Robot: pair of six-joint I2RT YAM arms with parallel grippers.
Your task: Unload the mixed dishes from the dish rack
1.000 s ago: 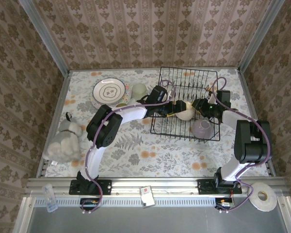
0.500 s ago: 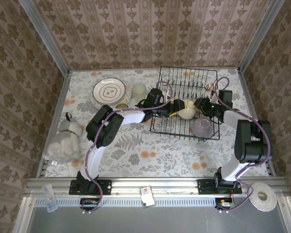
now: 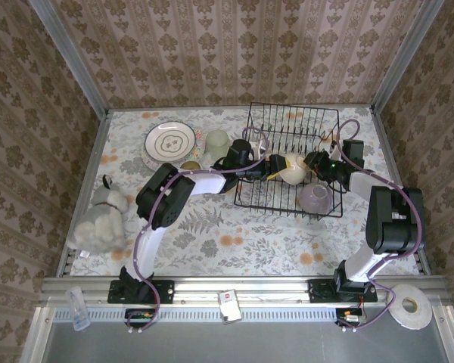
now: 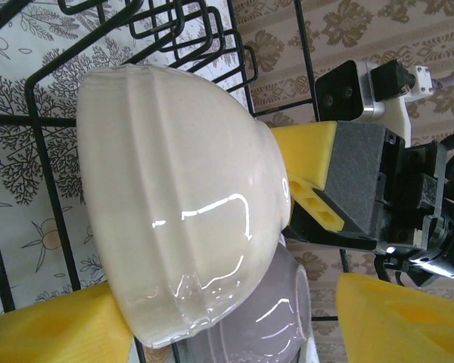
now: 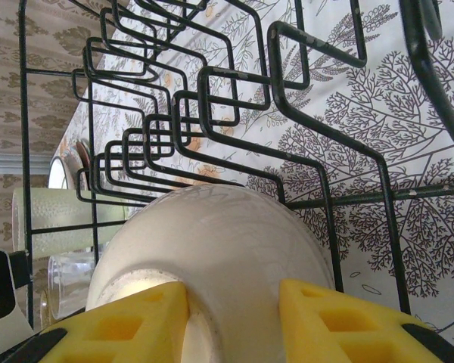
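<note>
Dish rack (image 3: 287, 121): stands on the far right of the counter (image 3: 234, 242).

Cream bowl (image 4: 174, 197): held on its side over the tines, near the rack's middle. It is clamped at the foot ring by the right pincer (image 5: 231, 302).

Left pincer (image 4: 231, 318): set wide about the bowl's wall, one pad at the rim, the other well apart.

Step judged: a handover. The left pads should be seated squarely across the rim before the right grip is loosened. The glazed wall is expected to slip.

In the way:
- The lavender bowl (image 3: 315, 198) sits just below and should not be knocked.
- The tines crowd underneath, so the bowl should be lifted clear before any swing left.

Already out on the counter, left of the rack: white plates (image 3: 169, 141), pale green glass (image 3: 216, 141), brown cup (image 3: 189, 164). A free spot among them must be chosen.

Soft toy (image 3: 98, 219): well apart at the left edge.
</note>
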